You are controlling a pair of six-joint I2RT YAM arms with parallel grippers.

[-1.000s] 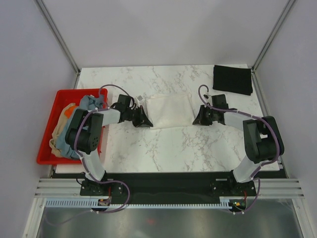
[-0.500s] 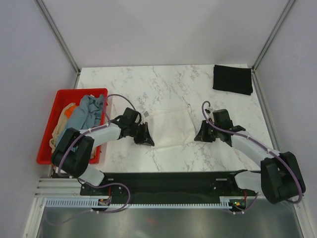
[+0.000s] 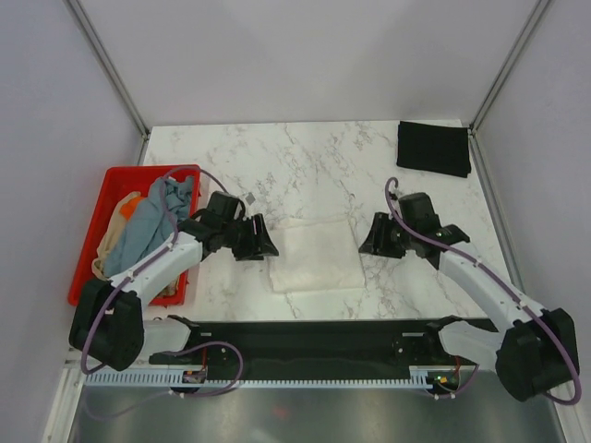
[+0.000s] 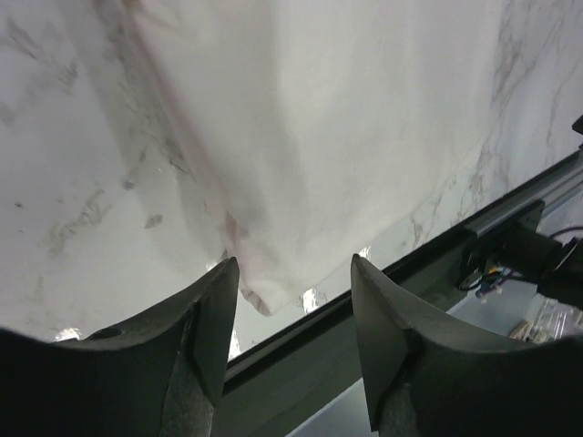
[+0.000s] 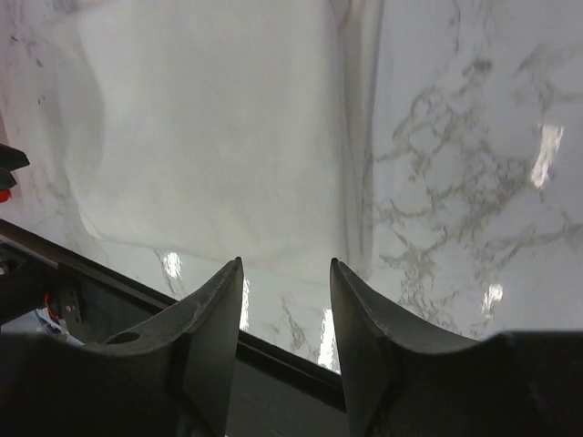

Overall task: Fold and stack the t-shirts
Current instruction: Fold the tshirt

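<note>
Scanning from above, we find the cream-white shirt (image 3: 314, 254) folded into a rough rectangle at the near middle of the bench (image 3: 305, 157). Its near edge lies close to the bench's front edge and the black rail beyond. Bare marble is open across the whole far half, and also between this shirt and the black shirt (image 3: 434, 148), which lies folded flat in the far right corner, well apart. The red crate (image 3: 129, 172) sits at the left edge of the bench. It holds a grey-blue shirt (image 3: 148, 226), an orange shirt (image 3: 134, 208) and a tan shirt (image 3: 109, 242), all bunched together.

In the left wrist view a faint reddish streak shows through the cream-white shirt (image 4: 319, 137); it is too faint to read.

The left arm reaches forward past the crate's near right corner, and its forearm runs low and turns right. The left pincer (image 3: 263, 245) sits just beside the shirt's left edge. Its fingers (image 4: 214, 319) are spread wide with nothing between them.

The right arm stretches from its base toward the far left. The right pincer (image 3: 369, 242) sits just beside the shirt's right edge, likewise spread wide and empty. In the right wrist view the shirt (image 5: 209, 137) lies flat ahead of the fingers (image 5: 214, 319), with bare marble to its right.
</note>
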